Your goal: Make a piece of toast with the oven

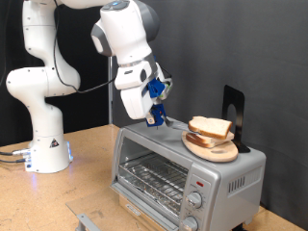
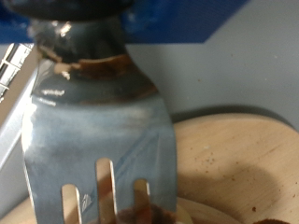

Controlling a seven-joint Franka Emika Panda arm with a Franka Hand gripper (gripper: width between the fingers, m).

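In the exterior view's centre, the gripper (image 1: 157, 117) hangs over the toaster oven (image 1: 183, 173), pinching a slotted metal spatula (image 2: 98, 126). Just right, a stack of toast (image 1: 209, 127) slices lies on a round wooden plate (image 1: 214, 148) atop the oven.

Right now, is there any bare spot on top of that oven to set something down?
Yes: the oven top's left part, in the exterior view, lies bare beneath the gripper. The right part is crowded by the wooden plate carrying the toast.
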